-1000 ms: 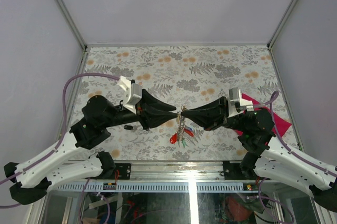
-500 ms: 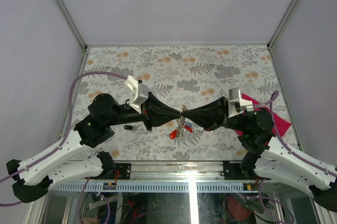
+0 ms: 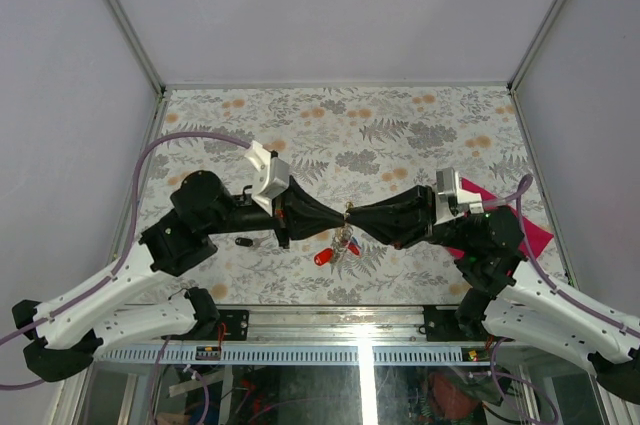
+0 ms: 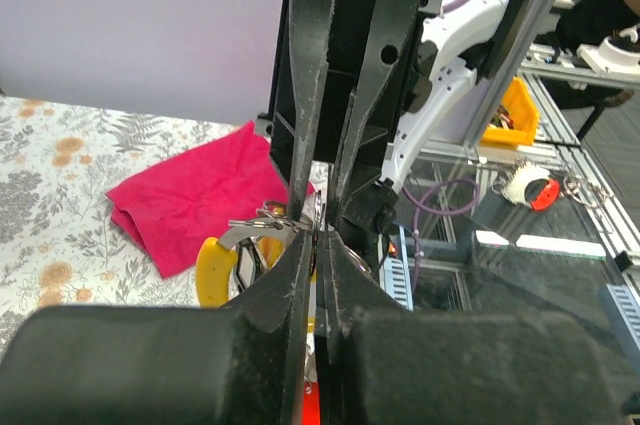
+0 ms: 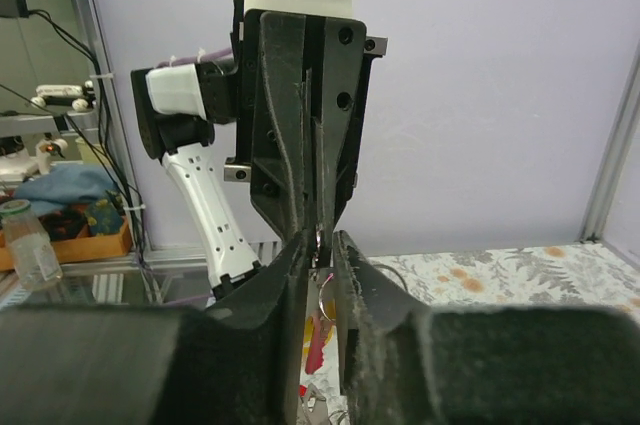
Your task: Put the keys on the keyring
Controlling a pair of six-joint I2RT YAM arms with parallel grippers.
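Above the middle of the table my two grippers meet tip to tip. The keyring (image 3: pixel 346 212) sits between the tips. A bunch of keys (image 3: pixel 337 244) with red and blue heads hangs under it. My left gripper (image 3: pixel 340 215) is shut on the keyring, and thin metal shows between its closed pads (image 4: pixel 320 243). A yellow key head (image 4: pixel 215 270) hangs just beyond them. My right gripper (image 3: pixel 353 215) has its fingers a little apart, and the keyring (image 5: pixel 318 280) shows in the gap (image 5: pixel 322 250). A small black key (image 3: pixel 243 241) lies on the table under the left arm.
A magenta cloth (image 3: pixel 527 229) lies at the table's right edge, partly under the right arm, and shows crumpled in the left wrist view (image 4: pixel 190 195). Metal frame posts stand at the far corners. The table's near metal rail (image 3: pixel 330 320) runs between the arm bases.
My left gripper has moved right to the ring and shut on it. The right gripper's fingers have parted slightly. The hanging keys have swung a little left.
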